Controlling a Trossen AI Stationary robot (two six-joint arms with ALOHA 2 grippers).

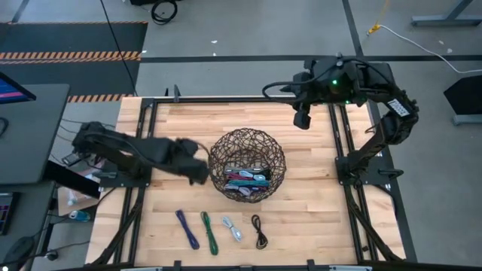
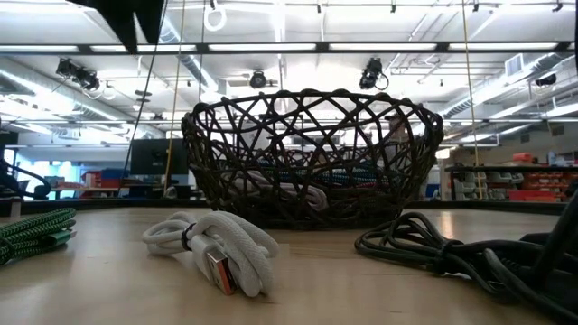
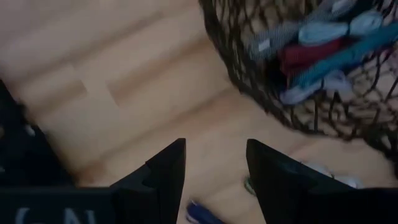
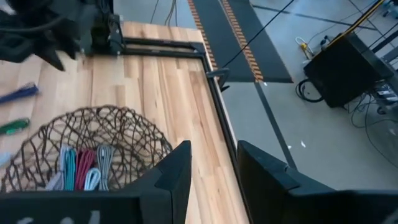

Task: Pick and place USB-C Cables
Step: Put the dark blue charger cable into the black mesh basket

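A dark wire basket (image 1: 248, 175) stands near the middle of the wooden table (image 1: 316, 218). Inside it lie several folded USB-C cables (image 1: 247, 179) in teal, magenta and silvery light blue, packed side by side.

Four more cables lie in a row between the basket and the table's near edge: a purple cable (image 1: 187, 228), a green cable (image 1: 208, 231), a silvery white cable (image 1: 232, 228) and a black cable (image 1: 260, 230), each apart from its neighbours. In the low view the white cable (image 2: 219, 250) shows a metal plug at its end, with the green cable (image 2: 34, 233) and black cable (image 2: 433, 248) to either side.

The left end effector (image 1: 197, 172) sits just beside the basket's left rim, over bare table; its fingers (image 3: 166, 171) stand apart with nothing between them. The right end effector (image 1: 303, 118) waits near the table's far edge, to the right of the basket, and its fingers (image 4: 177, 171) are likewise apart and empty.

No brand, label or readable writing shows on the cables or the basket.
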